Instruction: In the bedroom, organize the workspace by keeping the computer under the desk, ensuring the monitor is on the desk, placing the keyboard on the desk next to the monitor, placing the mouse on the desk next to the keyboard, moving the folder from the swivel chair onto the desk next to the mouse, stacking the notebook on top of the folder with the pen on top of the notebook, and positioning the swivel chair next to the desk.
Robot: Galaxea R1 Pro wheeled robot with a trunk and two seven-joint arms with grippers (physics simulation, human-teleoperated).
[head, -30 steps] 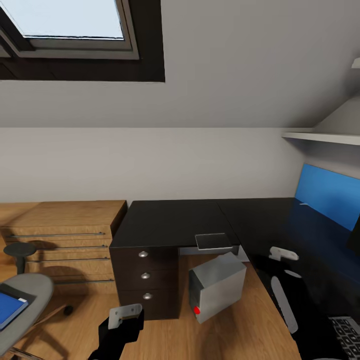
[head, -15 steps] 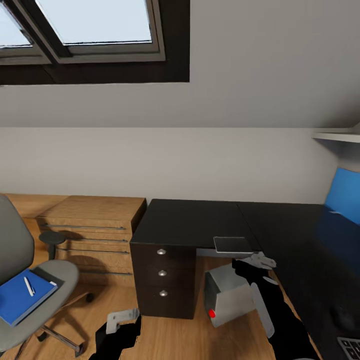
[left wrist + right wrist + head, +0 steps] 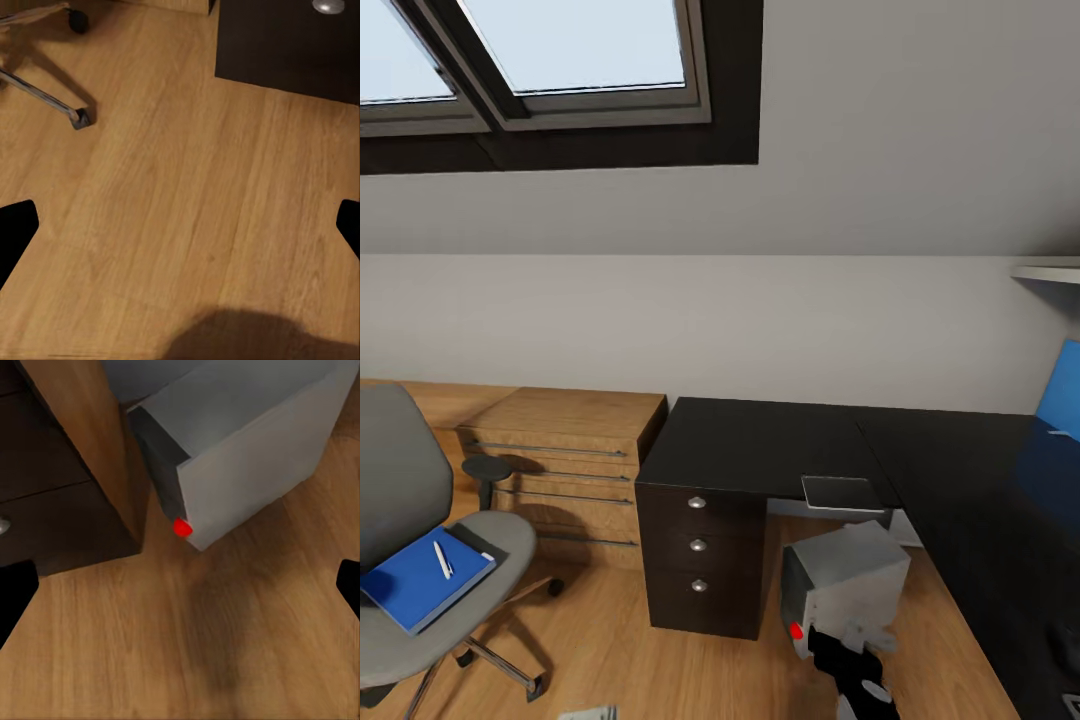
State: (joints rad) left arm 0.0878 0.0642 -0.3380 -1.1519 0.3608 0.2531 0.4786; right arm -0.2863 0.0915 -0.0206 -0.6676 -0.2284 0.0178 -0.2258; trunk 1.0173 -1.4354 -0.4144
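right hand fingers apart over floor | computer beside desk | left hand apart (pen on folder)

Swivel chair cut off at left edge, desk at right.

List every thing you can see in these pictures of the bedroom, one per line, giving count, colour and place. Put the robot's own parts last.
desk: one, black, L-shaped along the wall; three drawers with silver knobs.
computer: one, silver-grey with a red button, on the floor beside the drawers, under the desk's edge.
notebook: one, dark grey, on the desk's front edge above the computer.
swivel chair: one, grey, on the floor at the left.
folder: one, bright blue, on the chair seat.
pen: one, white, on the folder.
wooden drawer chest: one, light wood, left of the desk.
chair armrest: one, dark, before the chest.
skylight windows: two, dark frames, in the sloped ceiling.
right gripper: one, black and grey, low before the computer, open.
left gripper: one, black fingertips, over the wooden floor, open.
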